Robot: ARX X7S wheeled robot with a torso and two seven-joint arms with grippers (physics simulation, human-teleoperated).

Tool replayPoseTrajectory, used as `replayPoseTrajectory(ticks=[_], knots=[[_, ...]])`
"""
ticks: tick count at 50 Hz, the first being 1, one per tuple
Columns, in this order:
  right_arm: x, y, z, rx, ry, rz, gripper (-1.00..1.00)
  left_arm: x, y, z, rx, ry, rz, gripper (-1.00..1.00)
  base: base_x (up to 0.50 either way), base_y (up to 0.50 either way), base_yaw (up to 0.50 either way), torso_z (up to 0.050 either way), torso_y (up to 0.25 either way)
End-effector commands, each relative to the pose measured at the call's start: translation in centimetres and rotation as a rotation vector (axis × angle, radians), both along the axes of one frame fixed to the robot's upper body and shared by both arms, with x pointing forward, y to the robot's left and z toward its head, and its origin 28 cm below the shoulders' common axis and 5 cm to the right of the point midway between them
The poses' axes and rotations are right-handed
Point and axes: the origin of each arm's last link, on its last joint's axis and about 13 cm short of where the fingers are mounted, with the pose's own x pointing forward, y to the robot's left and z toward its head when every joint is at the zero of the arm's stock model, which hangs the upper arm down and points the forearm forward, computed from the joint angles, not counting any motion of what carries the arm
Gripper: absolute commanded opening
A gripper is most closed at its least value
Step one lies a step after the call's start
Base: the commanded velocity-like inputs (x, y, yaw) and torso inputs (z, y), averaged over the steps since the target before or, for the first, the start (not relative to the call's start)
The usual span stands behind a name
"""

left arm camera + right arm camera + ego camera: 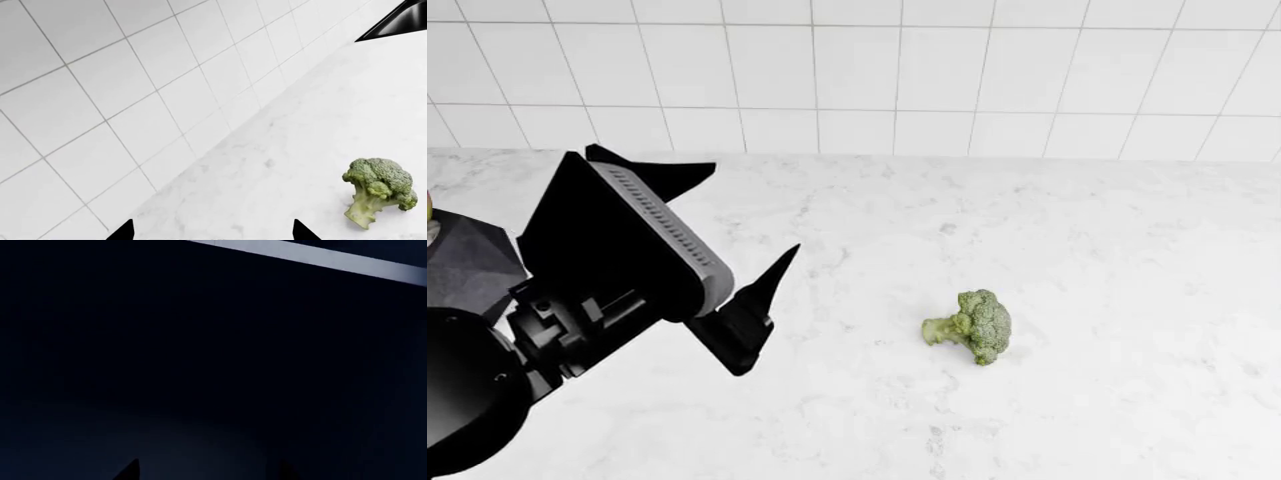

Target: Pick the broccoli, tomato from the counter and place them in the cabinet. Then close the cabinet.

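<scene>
Pale-green broccoli (pixel 972 325) on its side, on white counter (pixel 1121 260); tomato seemingly unseen

The bench (pixel 1121 260) was white with faint grey marble veining, and the wall (pixel 854 70) behind it was white square tile ruled by thin grey grout lines. The broccoli (pixel 972 326) had a deep mottled green head and a paler yellow-green stem. The left gripper (pixel 701 250) was glossy black with a light grey ribbed strip along the edge of its body, while the right wrist view was almost wholly dark navy, crossed by one pale blue-grey stripe.
</scene>
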Motion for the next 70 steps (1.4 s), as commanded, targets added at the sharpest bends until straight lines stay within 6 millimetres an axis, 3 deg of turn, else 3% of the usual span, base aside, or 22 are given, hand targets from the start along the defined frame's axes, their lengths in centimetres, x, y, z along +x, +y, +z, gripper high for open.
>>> replayPoseTrajectory(ticks=[1,17,41,62,70], knots=[[-1.7,0.7,-0.8,-0.107,-0.075,0.138,1.0,0.0,0.0,-0.2,-0.002,0.004,0.003,1.0,0.0,0.0,0.0,0.0,0.0],[-7.0,0.2,-4.0,-0.224,-0.164,0.166,1.0,0.2,0.2,-0.2,-0.011,-0.003,0.023,1.0,0.0,0.0,0.0,0.0,0.0],[-12.0,-2.0,-9.8,-0.346,-0.221,0.155,1.0,0.3,0.2,-0.5,-0.017,-0.008,0.037,1.0,0.0,0.0,0.0,0.0,0.0],[-12.2,-5.7,-15.7,-0.281,0.022,0.143,1.0,0.5,0.5,-0.8,-0.035,-0.014,0.079,1.0,0.0,0.0,0.0,0.0,0.0],[-11.2,-7.9,-17.1,-0.159,0.161,0.144,1.0,0.2,0.5,-0.6,-0.042,-0.018,0.087,1.0,0.0,0.0,0.0,0.0,0.0]])
